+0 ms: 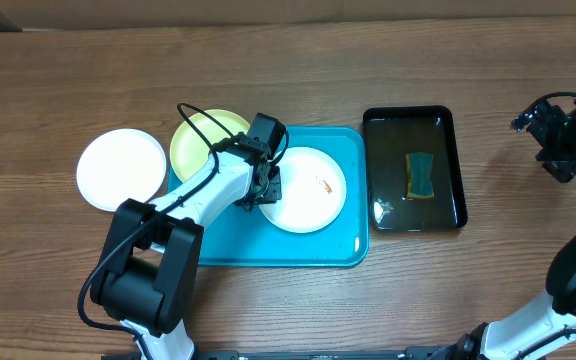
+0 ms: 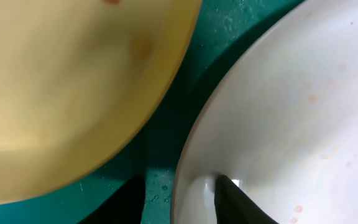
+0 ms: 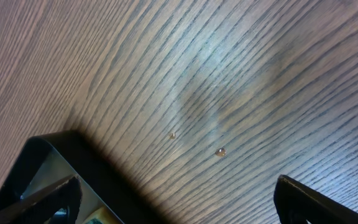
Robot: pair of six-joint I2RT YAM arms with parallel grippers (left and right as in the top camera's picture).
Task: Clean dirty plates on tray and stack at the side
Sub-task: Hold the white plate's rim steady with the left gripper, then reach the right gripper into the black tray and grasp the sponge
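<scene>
Left gripper [image 2: 180,202] astride the rim of the white plate [image 2: 278,106] on the tray [image 2: 166,134].
I see its jaws part-open, one finger [image 2: 128,204] over the tray and one inside the plate, neither pinching. The lime-rimmed plate [image 1: 206,143] sits just beside, overlapping the tray's corner. A second white plate [image 1: 121,168] lies on the table [image 1: 48,280]. My right gripper [image 3: 178,186] hangs wide open and empty by the black basin [image 1: 388,150].

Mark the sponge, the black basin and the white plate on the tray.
sponge [image 1: 421,175], overhead view, centre of its top face.
black basin [image 1: 408,110], overhead view, far rim.
white plate on the tray [image 1: 306,200], overhead view, bare centre.
</scene>
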